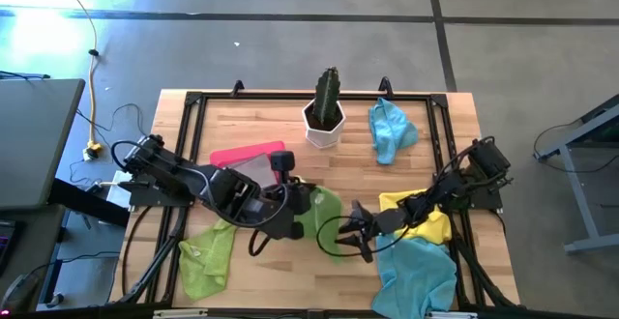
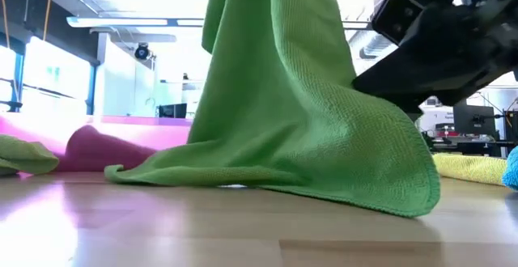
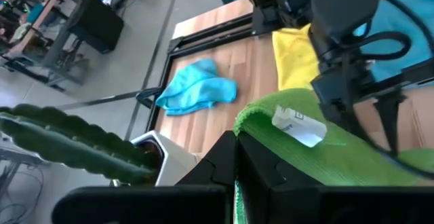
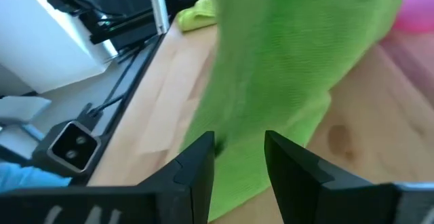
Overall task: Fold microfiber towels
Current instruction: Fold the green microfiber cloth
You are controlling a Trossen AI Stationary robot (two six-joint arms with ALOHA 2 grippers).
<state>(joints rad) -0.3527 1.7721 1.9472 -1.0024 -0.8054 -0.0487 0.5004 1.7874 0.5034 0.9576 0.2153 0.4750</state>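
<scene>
Green towel (image 2: 299,105) hangs from clamped left gripper (image 1: 302,201); right gripper (image 1: 356,237) gapes at its edge.

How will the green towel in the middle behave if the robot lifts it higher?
The green towel is likely floppy: it hangs in folds from the shut left gripper, its lower edge trailing on the table. It looks light. The open right gripper faces its hanging edge.

Two dark arms, looping black cables
</scene>
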